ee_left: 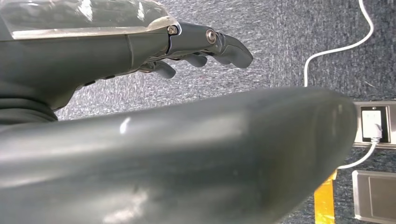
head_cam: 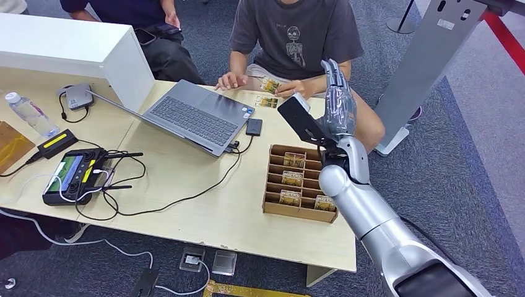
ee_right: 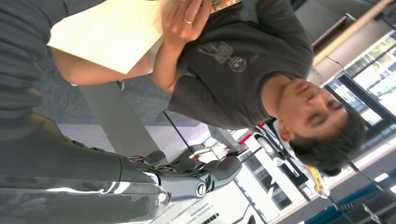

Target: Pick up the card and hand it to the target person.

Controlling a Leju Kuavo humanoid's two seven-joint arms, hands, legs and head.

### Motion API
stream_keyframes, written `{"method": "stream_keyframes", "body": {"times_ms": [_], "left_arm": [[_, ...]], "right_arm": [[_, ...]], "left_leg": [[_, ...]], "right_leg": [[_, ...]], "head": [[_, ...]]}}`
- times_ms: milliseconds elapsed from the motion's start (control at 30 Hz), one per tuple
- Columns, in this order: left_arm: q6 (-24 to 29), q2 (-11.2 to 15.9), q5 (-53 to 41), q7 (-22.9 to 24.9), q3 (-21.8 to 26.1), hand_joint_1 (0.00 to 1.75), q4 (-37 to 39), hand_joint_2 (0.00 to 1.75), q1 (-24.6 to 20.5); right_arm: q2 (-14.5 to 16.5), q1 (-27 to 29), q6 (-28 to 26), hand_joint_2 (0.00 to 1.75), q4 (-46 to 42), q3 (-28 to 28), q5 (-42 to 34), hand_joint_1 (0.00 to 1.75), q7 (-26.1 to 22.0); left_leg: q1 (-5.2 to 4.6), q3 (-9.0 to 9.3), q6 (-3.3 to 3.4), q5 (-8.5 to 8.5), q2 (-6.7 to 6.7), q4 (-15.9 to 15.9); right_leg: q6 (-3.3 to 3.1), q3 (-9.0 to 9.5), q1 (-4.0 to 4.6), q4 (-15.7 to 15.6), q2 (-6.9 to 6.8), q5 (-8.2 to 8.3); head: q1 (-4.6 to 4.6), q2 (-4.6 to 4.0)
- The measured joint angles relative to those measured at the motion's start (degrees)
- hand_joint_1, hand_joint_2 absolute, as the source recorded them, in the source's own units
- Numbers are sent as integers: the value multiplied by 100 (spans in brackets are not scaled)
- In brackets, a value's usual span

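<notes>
The right robot hand (head_cam: 339, 102) is raised over the far worktop (head_cam: 186, 210) edge, fingers extended and apart, holding nothing. A card (head_cam: 270, 85) is in the seated person's hand (head_cam: 297, 88) (another lies beside it). The left robot hand (ee_left: 196, 46) hangs empty above carpet, fingers loosely apart.

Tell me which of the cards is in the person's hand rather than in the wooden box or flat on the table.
The card pinched in the seated person's hand at the table's far edge. Another lies flat just below it, and the rest stand in the wooden box.
</notes>
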Motion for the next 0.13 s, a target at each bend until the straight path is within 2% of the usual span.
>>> {"method": "stream_keyframes", "body": {"times_ms": [133], "left_arm": [[15, -3, 5, 16, 18, 0, 0, 0, 2]], "right_arm": [[-39, 256, -151, 175, -421, -25, -69, 0, -34]], "left_leg": [[0, 1, 0, 0, 0, 0]], "right_leg": [[0, 0, 0, -1, 0, 0]], "head": [[0, 0]]}}
